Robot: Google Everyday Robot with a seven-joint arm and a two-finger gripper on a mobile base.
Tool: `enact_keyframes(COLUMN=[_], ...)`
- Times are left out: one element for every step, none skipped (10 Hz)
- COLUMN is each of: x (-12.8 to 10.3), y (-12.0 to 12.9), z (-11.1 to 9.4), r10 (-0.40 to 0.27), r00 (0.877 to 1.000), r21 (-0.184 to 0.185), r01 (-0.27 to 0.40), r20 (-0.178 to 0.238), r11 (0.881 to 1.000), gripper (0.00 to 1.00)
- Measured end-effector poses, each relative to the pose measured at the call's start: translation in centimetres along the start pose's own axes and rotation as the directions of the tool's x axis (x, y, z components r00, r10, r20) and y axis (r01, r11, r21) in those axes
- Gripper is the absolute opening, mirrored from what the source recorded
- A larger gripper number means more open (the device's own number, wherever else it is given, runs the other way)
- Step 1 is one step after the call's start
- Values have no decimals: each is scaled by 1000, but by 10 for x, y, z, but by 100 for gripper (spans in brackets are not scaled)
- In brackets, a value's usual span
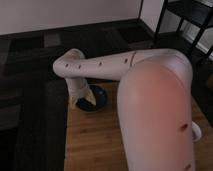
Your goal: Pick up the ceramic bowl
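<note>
The ceramic bowl (pixel 98 99) sits on the wooden table (pixel 90 145) near its 11 o'clock corner, close to the far edge where the wood meets the dark floor (pixel 30 100). From the middle of the view it lies toward 7 o'clock. The arm (pixel 100 65) reaches across from 3 o'clock, bends at its elbow and drops down. That places the gripper (pixel 76 102) at the bowl's 9 o'clock rim, hanging well above it. The wrist covers much of the bowl's left half, but the gripper is part open and not holding the rim. The bowl looks to be resting on the wood and not raised, so in my judgement the approach is still in hand, and the grasp and the lift are yet to come. At 4 o'clock a small white rounded thing (pixel 196 131) peeks from behind the big foreground arm segment, well apart from the bowl. A black shelf (pixel 187 12) stands at 1 o'clock
</note>
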Motion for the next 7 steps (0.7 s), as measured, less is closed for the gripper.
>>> enact_keyframes(x=[-2,-6,-9,-12,-17,-21,-24], y=[3,8,12,17,20,22,23], z=[1,3,5,6,8,11,15], r10=[-21,-45,-62,-77,-89,-95,-100], r00=[1000,999,998,997,996,995,995], r21=[6,8,8,6,3,-3,-10], r01=[21,45,62,77,89,95,101], r20=[1,0,0,2,6,12,17], r11=[1000,999,998,997,996,995,995], gripper=[65,65,65,65,65,65,65])
